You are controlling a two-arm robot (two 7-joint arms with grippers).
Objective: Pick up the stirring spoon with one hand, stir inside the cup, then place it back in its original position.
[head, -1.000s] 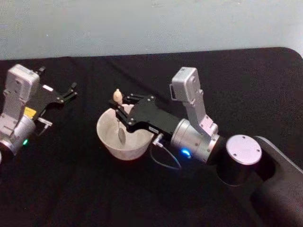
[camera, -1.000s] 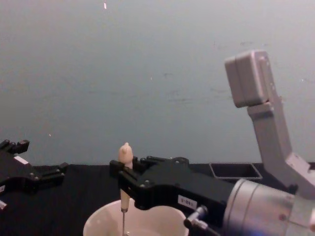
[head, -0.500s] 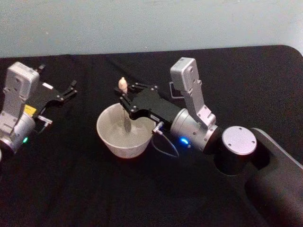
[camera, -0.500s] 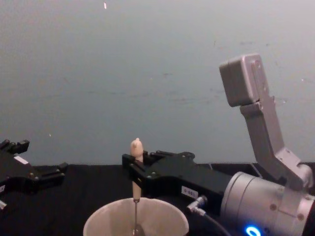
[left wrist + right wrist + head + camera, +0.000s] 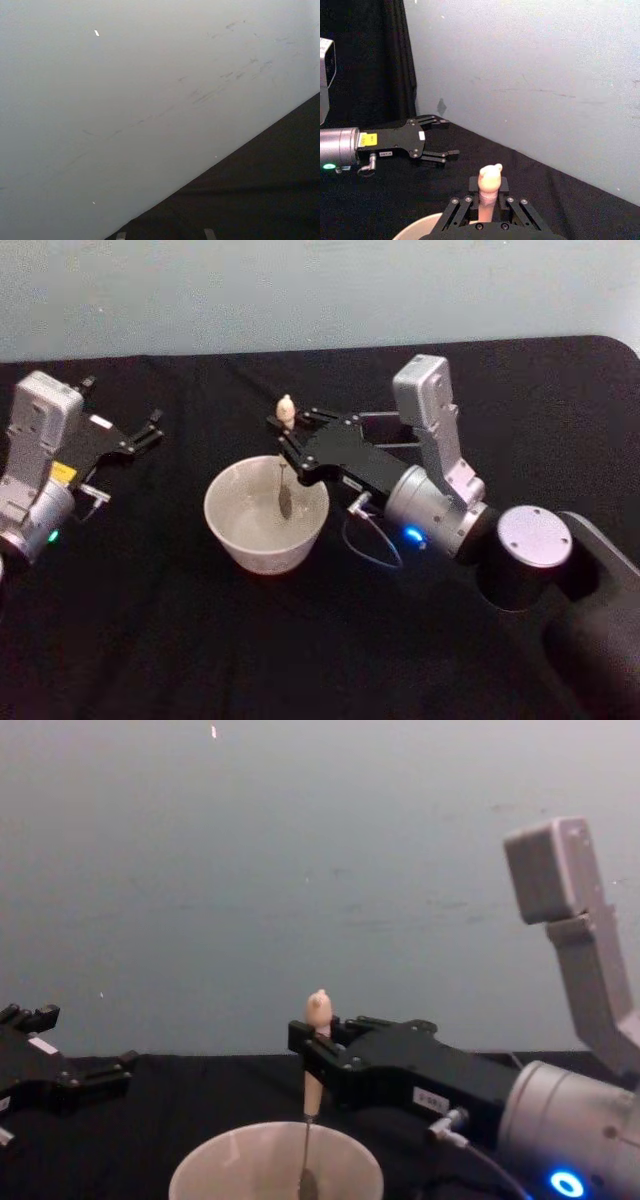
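The cream-white cup [image 5: 228,538] stands on the black table, its rim [image 5: 205,1160] low in the chest view. The stirring spoon [image 5: 286,410] hangs upright, and its thin shaft and small bowl [image 5: 285,504] dip into the right half of the cup. My right gripper [image 5: 289,438] is shut on the beige handle just under the animal-head knob [image 5: 318,1006]. That knob [image 5: 490,176] rises between the fingers in the right wrist view. My left gripper [image 5: 120,408] rests open at the far left, away from the cup.
A dark square holder [image 5: 381,417] lies on the table behind my right gripper. My right forearm and its cable [image 5: 372,555] pass close to the cup's right side. A pale wall runs along the table's far edge.
My right gripper has carried the spoon to the right and farther back, so its bowl has swept from the cup's left-middle to its right half. The left arm has not moved.
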